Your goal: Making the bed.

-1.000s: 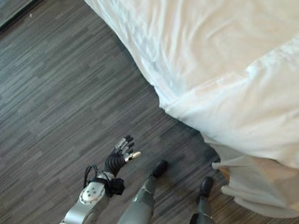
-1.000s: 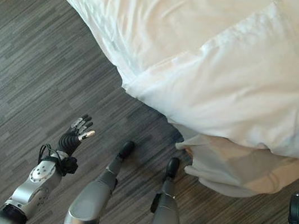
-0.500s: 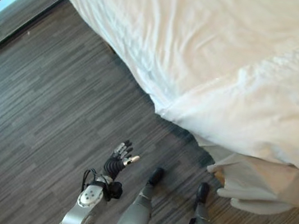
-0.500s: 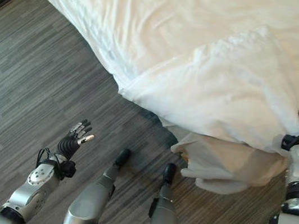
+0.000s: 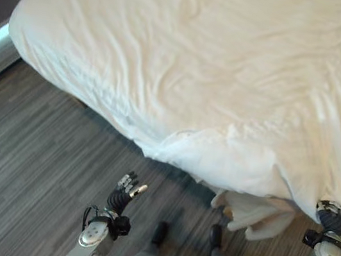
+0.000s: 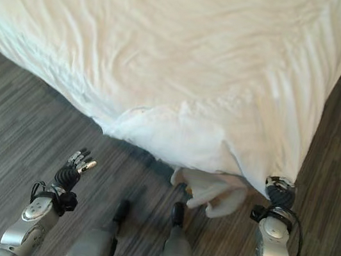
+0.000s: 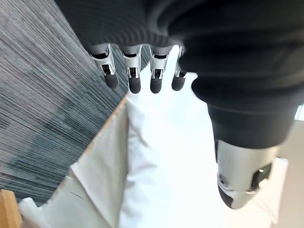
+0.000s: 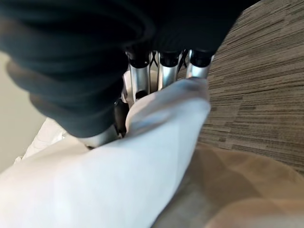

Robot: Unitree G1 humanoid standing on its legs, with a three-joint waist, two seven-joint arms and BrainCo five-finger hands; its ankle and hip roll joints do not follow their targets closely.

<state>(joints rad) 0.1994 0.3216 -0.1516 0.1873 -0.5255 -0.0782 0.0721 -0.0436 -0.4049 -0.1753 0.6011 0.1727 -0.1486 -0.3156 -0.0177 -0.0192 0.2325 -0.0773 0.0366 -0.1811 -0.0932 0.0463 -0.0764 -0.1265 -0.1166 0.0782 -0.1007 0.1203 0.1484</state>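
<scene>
Right hand pinching the rumpled white duvet corner.
Soft creased cloth drapes above it; left hand spread over striped floor.

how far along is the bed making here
Partly done. The white duvet already covers most of the bed but is wrinkled. In hand: the right hand grips the duvet's near corner, its fingers curled into the cloth, while the left hand hangs open over the grey wood-pattern floor. Left: a bunched fold of white sheet hangs below the near edge, and the wrinkles need smoothing.
</scene>
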